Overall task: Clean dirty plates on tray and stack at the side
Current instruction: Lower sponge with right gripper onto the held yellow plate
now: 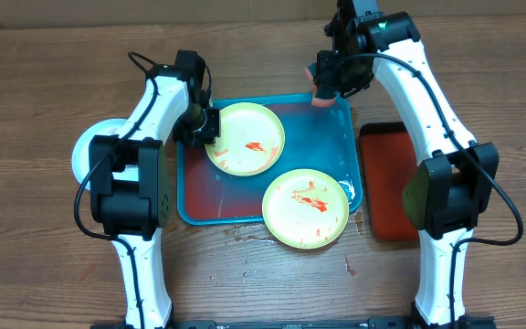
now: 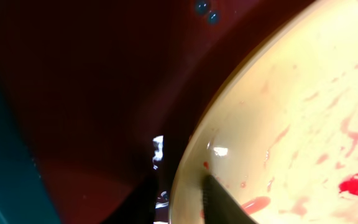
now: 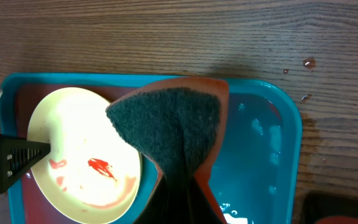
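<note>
**Left fingers point(image 2: 225, 202) at a plate rim, right fingers point(image 3: 169, 208) pinching the sponge point(image 3: 166, 124)**

Left: set astride the left rim of the upper plate point(image 1: 245, 139), one tip on the smeared inner face, a darker shape just outside the edge. Cannot tell whether clamped or only straddling. Right: closed tight on the sponge, green scouring side outward, hovering over the far right corner of the tray point(image 1: 210, 203).

Two pale yellow-green plates, the upper on the tray's wet, reddish floor, the lower tilted over the near rim, each streaked with red sauce. Upper plate toward the far left. Lower plate point(image 1: 306, 207) at the near right, overhanging the near rim. Off the tray, on the desk point(image 1: 44, 265) to the left and largely hidden under the left arm: light blue plate point(image 1: 82, 155), too covered to judge clean or dirty.

Judged light, thin and stiff, probably plastic. Unlikely to break, but likely to skate on the wet floor under scrubbing and to slide out of a pinch wherever water or sauce coats the surface.

Best taken at the raised rim, one tip over the lip and one under, on a stretch free of sauce and deep enough not to lever out. Best pinned at one edge while scrubbed from the opposite side. For the lower plate, use the overhanging edge for easy entry under the lip.
</note>
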Controlling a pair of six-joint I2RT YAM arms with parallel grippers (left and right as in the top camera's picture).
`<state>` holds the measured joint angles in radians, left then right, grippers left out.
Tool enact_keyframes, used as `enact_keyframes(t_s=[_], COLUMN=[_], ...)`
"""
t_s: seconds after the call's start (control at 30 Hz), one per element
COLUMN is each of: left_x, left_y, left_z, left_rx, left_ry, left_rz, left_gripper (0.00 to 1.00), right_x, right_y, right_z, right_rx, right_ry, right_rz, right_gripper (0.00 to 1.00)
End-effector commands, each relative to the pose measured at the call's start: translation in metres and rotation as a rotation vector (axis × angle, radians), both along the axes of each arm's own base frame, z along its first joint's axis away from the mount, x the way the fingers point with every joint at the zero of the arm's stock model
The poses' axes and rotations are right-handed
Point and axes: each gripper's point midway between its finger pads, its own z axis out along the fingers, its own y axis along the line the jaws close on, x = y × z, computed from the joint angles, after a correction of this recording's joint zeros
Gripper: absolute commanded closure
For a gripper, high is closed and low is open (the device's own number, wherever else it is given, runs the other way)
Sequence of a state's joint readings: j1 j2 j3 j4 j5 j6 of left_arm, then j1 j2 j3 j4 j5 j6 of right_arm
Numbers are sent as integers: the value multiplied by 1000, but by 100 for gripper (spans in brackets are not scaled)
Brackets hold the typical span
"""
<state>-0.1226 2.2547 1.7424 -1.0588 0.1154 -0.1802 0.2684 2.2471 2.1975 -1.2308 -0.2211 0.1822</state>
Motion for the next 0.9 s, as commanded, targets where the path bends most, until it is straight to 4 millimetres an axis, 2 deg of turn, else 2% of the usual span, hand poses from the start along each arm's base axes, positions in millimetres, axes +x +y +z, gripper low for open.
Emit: enact_keyframes(t_s=[0.0, 0.13, 0.33, 0.43, 0.53, 0.67, 0.87], left_x=[-10, -12, -14, -18, -22, -21, -13], left_y=[1, -4, -7, -7, -8, -8, -9], left_z=[-7, -7, -7, -11, -21, -24, -24], left_rx=[15, -16, -29, -28, -35, -36, -40], left_ry=[34, 40, 49, 60, 63, 52, 25], left_rz=[2, 3, 0, 0, 0, 7, 40], left_gripper=[67, 63, 65, 75, 96, 96, 96], right_x=[1, -1, -2, -3, -5, -9, -24], right_y=[4, 4, 5, 7, 13, 23, 59], right_z=[23, 22, 22, 23, 24, 24, 13], right_rx=[27, 28, 34, 45, 75, 76, 85], right_ry=[-49, -38, -33, -30, -22, -19, 14], right_rz=[14, 15, 17, 19, 34, 52, 77], right_gripper=[96, 96, 96, 96, 96, 96, 96])
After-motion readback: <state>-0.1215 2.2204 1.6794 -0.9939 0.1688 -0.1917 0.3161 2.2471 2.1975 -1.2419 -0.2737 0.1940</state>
